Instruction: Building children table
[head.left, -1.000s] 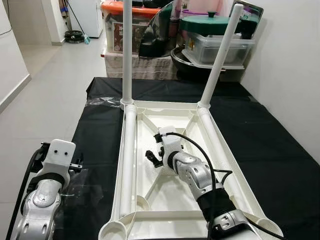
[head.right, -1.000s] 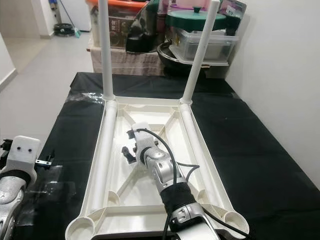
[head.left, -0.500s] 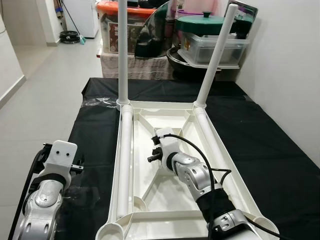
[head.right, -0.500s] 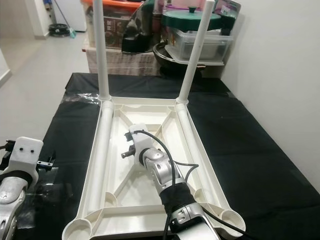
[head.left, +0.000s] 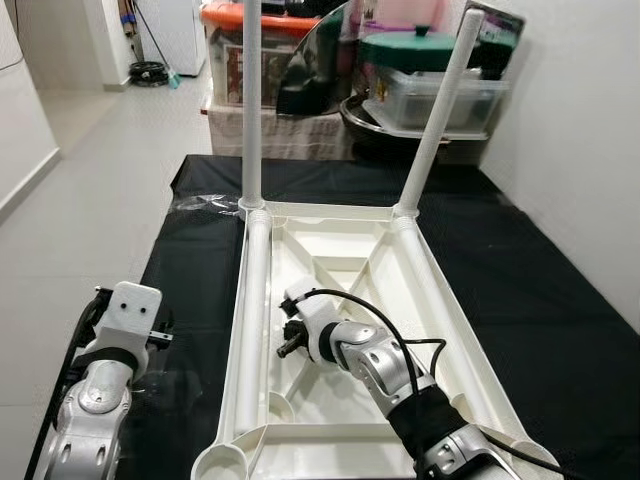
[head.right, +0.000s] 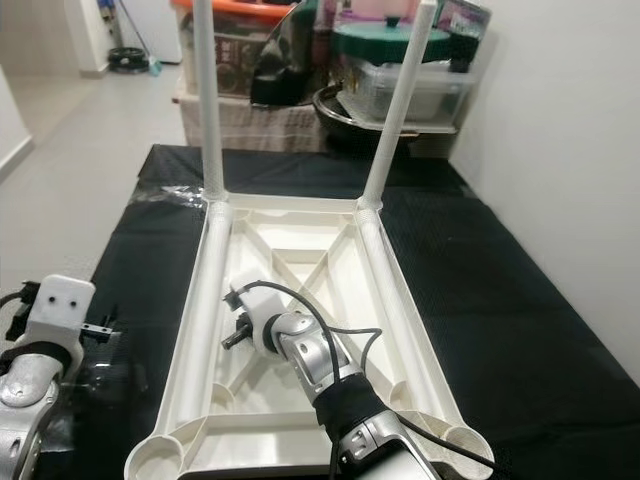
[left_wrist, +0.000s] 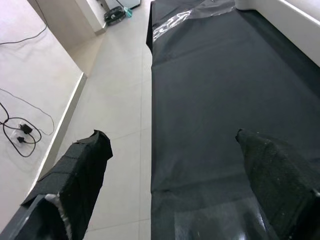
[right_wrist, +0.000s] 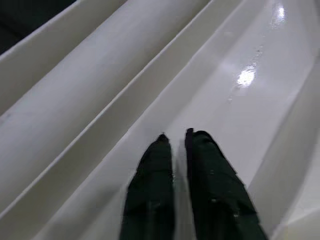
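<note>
A white children's table top (head.left: 340, 250) lies upside down on a black cloth. Two white legs stand upright in its far corners, one on the left (head.left: 251, 100) and one on the right (head.left: 437, 110). A long white tube (head.left: 254, 300) runs along the inside of its left rim, and another (head.left: 435, 300) runs along the right. My right gripper (head.left: 285, 345) is shut and empty. It hangs low over the underside, tips toward the left tube (right_wrist: 100, 100). My left gripper (left_wrist: 172, 140) is open over the cloth, left of the table top.
The black cloth (head.left: 540, 300) covers a low platform with tiled floor (head.left: 100, 180) to its left and a wall on the right. Clear plastic wrap (head.left: 200, 203) lies at the far left corner. Storage boxes and pots (head.left: 430, 90) are stacked behind.
My right gripper has moved nearer and to the left across the table's underside, toward the left tube. The left arm stays in place. The camera has shifted slightly.
</note>
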